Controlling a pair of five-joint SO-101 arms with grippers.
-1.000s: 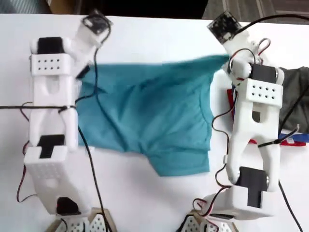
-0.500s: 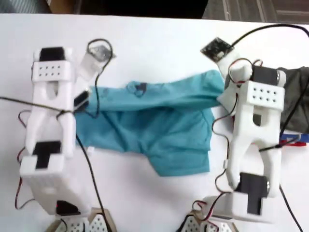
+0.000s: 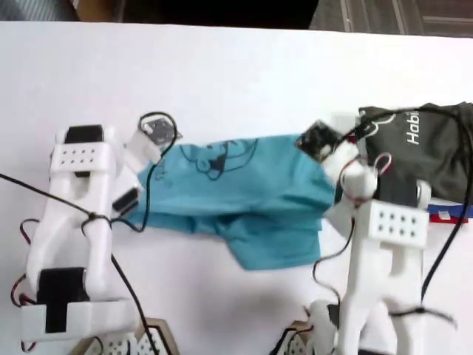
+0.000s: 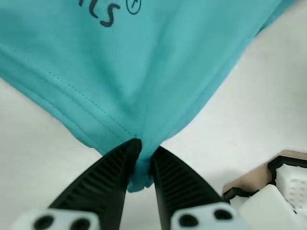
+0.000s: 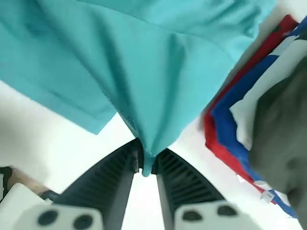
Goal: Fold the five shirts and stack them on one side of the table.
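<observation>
Since the teal shirt (image 3: 244, 185) is limp and light, bunched edges hold best. The left gripper (image 4: 141, 155) pinches the end away from the dark shirt (image 3: 436, 148), the right gripper (image 5: 146, 160) the nearer end.

The surface (image 3: 236, 66) is white, flat and brightly, evenly lit. Beyond its far edge lies a dark, unlit zone (image 3: 222, 11). Far right of this zone is grey striped floor (image 3: 384, 13); far left is a grey panel (image 3: 96, 9).
</observation>
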